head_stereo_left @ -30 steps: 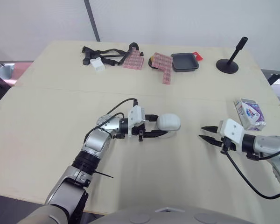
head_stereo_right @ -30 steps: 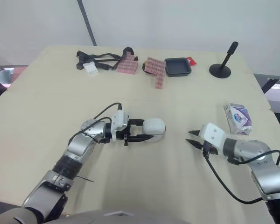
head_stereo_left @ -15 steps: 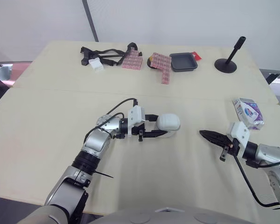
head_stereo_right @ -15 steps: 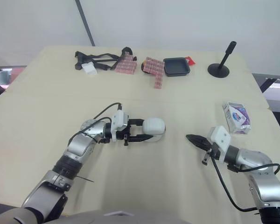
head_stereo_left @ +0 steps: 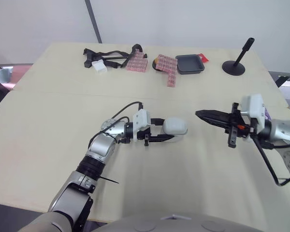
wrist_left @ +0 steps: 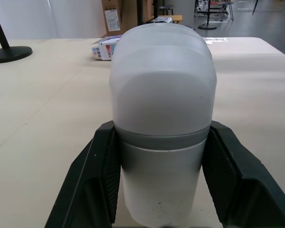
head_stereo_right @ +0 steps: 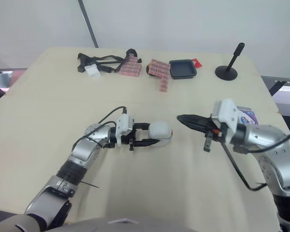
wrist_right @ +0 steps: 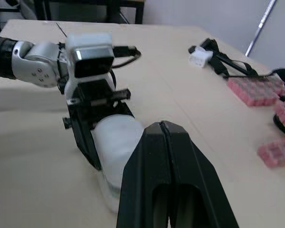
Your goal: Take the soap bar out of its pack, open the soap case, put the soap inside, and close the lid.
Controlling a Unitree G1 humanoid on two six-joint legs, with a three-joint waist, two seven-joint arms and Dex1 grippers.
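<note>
My left tool (head_stereo_left: 165,131) pinches the closed soap case (head_stereo_left: 175,126) mid-desk (head_stereo_left: 48,125), and my right tool (head_stereo_left: 199,114), fingers pressed together and empty, points at it from nearby. The soap pack (head_stereo_right: 246,115) lies near the desk's right edge. I judge this is the opening step, and next the tips must catch the lid.

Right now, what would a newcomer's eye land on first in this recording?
The white soap case at the table's middle comes first, lying clamped between the fingers of the left gripper. Next is the right gripper, fingers shut, pointing at the case from the robot's right with a gap between them. The soap pack lies behind that arm, near the table's right edge.
</note>
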